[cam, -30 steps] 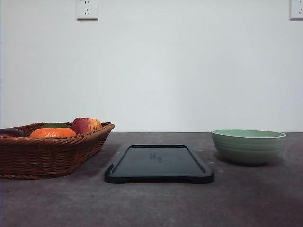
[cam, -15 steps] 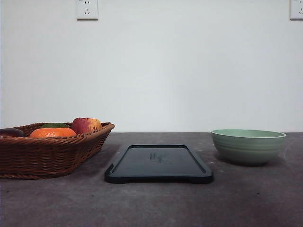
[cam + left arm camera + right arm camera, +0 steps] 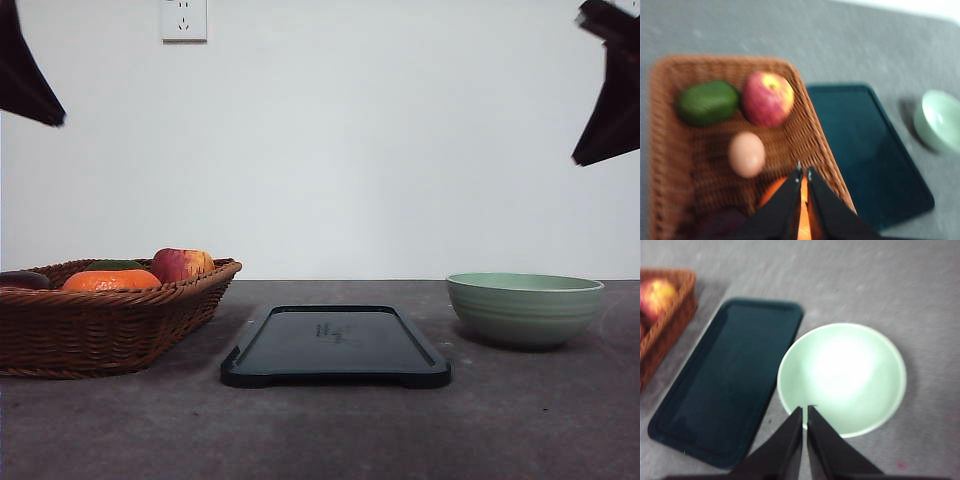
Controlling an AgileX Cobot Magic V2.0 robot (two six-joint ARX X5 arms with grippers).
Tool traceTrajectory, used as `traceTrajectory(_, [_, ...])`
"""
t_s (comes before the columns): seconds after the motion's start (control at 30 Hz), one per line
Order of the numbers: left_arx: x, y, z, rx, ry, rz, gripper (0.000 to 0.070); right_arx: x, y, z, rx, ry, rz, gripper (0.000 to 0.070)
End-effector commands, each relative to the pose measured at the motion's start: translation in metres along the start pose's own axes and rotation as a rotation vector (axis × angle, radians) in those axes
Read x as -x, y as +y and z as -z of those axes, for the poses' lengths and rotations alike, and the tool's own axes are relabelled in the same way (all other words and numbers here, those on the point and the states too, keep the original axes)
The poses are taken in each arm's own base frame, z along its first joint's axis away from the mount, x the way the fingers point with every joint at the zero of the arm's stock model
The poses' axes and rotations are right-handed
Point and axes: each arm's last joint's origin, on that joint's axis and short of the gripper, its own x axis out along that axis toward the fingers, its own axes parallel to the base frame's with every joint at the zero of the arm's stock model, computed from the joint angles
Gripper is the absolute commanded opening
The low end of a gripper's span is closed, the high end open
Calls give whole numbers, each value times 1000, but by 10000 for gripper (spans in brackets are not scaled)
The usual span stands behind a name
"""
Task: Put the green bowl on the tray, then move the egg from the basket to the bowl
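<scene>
The pale green bowl (image 3: 525,308) stands on the table at the right, beside the black tray (image 3: 335,345) in the middle. From the right wrist view the bowl (image 3: 842,379) looks empty, and my right gripper (image 3: 804,410) hangs shut high above its near rim. The wicker basket (image 3: 100,310) sits at the left. In the left wrist view the egg (image 3: 746,154) lies in the basket (image 3: 805,125) beside a red-yellow apple (image 3: 767,98). My left gripper (image 3: 803,172) is shut and hovers high over the basket's near part. Dark parts of both arms show at the front view's top corners.
The basket also holds a green fruit (image 3: 707,102), an orange fruit (image 3: 112,280) and a dark item (image 3: 22,280). Bare grey tabletop lies in front of the tray and around the bowl. A white wall with sockets stands behind.
Dark parts of both arms have come into the top corners of the front view. Bowl, tray and basket have not moved.
</scene>
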Motion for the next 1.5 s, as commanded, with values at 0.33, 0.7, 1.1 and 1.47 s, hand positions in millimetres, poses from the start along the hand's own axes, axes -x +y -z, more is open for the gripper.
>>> traceTrajectory(0.33, [-2, -6, -5, -44, -3, 28, 289, -4, 5, -6, 45, 9, -22, 400])
traceTrajectory(0.7, [-2, -6, -5, -43, -3, 28, 322, 3, 8, -24, -13, 46, 10, 399])
traceTrajectory(1.1, [-2, -6, -6, -45, -11, 27, 310, -10, -14, -78, -210, 385, 138, 399])
traceTrajectory(1.47, [-2, -6, -6, -45, -10, 27, 310, -72, -46, -78, -180, 527, 240, 399])
